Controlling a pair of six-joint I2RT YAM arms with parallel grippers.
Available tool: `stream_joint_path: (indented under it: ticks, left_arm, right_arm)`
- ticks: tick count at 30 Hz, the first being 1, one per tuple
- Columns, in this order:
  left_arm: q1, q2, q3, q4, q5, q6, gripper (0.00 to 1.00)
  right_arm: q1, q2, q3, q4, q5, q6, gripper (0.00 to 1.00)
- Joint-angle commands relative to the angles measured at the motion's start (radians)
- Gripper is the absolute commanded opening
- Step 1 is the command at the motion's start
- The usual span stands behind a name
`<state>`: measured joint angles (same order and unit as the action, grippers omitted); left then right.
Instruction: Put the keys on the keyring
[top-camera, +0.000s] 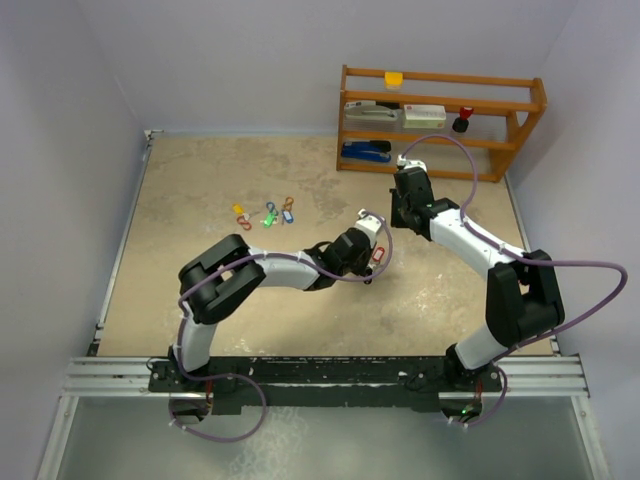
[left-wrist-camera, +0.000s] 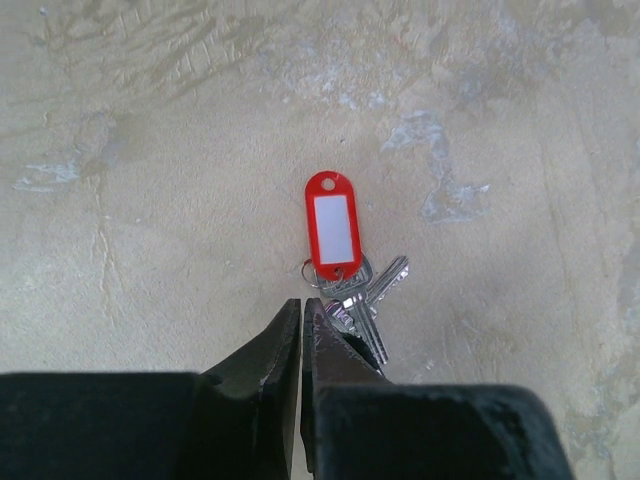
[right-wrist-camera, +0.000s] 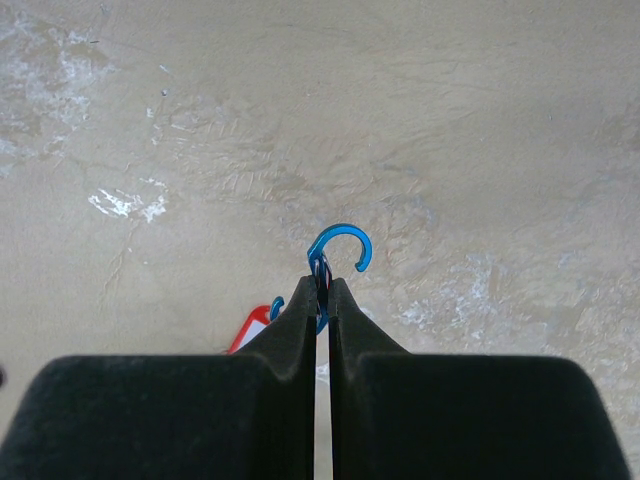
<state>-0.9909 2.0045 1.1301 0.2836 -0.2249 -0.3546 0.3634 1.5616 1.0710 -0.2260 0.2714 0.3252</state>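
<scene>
A bunch of silver keys (left-wrist-camera: 376, 291) with a red tag (left-wrist-camera: 332, 222) lies flat on the table. My left gripper (left-wrist-camera: 302, 302) is shut just short of the tag's small ring, with nothing showing between its tips, and its right finger covers part of the keys. My right gripper (right-wrist-camera: 319, 282) hangs above the table, shut on a blue hook-shaped keyring clip (right-wrist-camera: 340, 228) that sticks out past its tips. The red tag (right-wrist-camera: 249, 326) shows below it at the left. In the top view both grippers meet near the red tag (top-camera: 378, 257) at mid-table.
More tagged keys and coloured clips (top-camera: 266, 213) lie grouped at the left of the table. A wooden shelf (top-camera: 440, 118) with a blue stapler and small items stands at the back right. Walls close off the left, the back and the right.
</scene>
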Motion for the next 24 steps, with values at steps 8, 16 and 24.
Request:
stream_joint_path:
  ticks: [8,16,24]
  left_arm:
    - [-0.006,-0.077,-0.002,0.007,-0.013,0.023,0.06]
    - [-0.003,-0.092,0.025,-0.105,-0.04,-0.04,0.37]
    - [0.022,-0.117,0.012,-0.131,0.048,-0.176,0.42]
  right_arm:
    - [-0.006,-0.03,-0.005,0.02,0.001,-0.003,0.0]
    - [-0.006,-0.029,-0.003,0.018,-0.009,-0.004,0.0]
    - [-0.006,-0.028,-0.005,0.022,-0.015,-0.004,0.0]
